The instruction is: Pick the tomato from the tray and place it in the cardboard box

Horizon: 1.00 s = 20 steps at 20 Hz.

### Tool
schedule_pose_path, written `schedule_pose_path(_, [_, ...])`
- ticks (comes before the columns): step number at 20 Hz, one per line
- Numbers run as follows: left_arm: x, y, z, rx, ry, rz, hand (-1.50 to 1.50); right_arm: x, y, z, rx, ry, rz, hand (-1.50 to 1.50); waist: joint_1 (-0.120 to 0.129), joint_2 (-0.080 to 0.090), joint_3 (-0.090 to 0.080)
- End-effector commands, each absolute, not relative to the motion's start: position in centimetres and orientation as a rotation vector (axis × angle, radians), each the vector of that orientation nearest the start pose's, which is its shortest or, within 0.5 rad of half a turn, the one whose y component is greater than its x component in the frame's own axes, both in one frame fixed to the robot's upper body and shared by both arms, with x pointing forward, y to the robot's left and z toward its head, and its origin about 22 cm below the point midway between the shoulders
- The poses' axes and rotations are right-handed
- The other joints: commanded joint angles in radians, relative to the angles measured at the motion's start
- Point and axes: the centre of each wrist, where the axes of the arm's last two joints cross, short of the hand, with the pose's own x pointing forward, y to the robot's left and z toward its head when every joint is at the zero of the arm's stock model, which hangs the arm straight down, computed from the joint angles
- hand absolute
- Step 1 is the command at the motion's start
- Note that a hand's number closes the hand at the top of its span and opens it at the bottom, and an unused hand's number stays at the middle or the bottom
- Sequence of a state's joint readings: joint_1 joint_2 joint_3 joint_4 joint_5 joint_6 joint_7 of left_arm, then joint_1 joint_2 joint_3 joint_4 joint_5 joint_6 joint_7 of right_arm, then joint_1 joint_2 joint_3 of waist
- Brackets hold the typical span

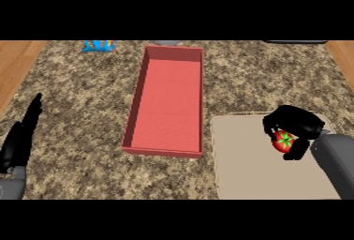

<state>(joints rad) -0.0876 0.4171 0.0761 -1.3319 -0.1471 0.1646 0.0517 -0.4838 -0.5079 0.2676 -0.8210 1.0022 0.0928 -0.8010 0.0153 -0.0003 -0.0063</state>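
1. The left robot hand (19, 138) rests at the left edge, fingers straight and released, over the speckled granite table (76, 108).
2. A long red rectangular cardboard box (168, 101) lies mid-table.
3. The beige flat tray (259, 164) sits right of it.
4. The right robot hand (294, 126) curls around the red round tomato (283, 141) above the tray.

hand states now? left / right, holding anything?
Left hand: open, resting at the left edge, holding nothing.
Right hand: shut on the tomato, over the tray.
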Motion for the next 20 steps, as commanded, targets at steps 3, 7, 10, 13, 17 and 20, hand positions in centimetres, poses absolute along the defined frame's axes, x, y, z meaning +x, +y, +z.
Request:
schedule_pose_path(3, [27.7, 33.2, 2.3, 0.598, -1.428, -0.282, 0.0, 41.6, -29.1, 5.9, -0.382, -1.515, 1.768, 1.5, 0.08, 0.031, 0.011])
schedule_pose_path(7, [28.4, 34.7, 2.7, 0.616, -1.442, -0.243, 0.0, 42.8, -30.8, 7.6, -0.512, -1.66, 1.692, 1.5, 0.059, 0.031, 0.01])
schedule_pose_path(10, [27.8, 34.2, 1.9, 0.594, -1.414, -0.254, 0.0, 43.7, -31.5, 9.9, -0.625, -1.753, 1.625, 1.5, 0.057, 0.027, 0.01])
schedule_pose_path(13, [27.9, 34.2, 2.3, 0.609, -1.408, -0.263, 0.0, 44.5, -31.1, 11.5, -0.593, -1.907, 1.516, 1.5, 0.046, 0.022, 0.01])
schedule_pose_path(17, [28.0, 35.0, 2.8, 0.616, -1.405, -0.231, 0.0, 45.3, -29.7, 12.9, -0.499, -2.15, 1.464, 1.5, 0.034, 0.016, 0.009])
schedule_pose_path(20, [28.6, 33.4, 2.1, 0.618, -1.403, -0.248, 0.0, 46.3, -27.9, 14.4, -0.436, -2.198, 1.471, 1.5, 0.032, 0.019, 0.008])
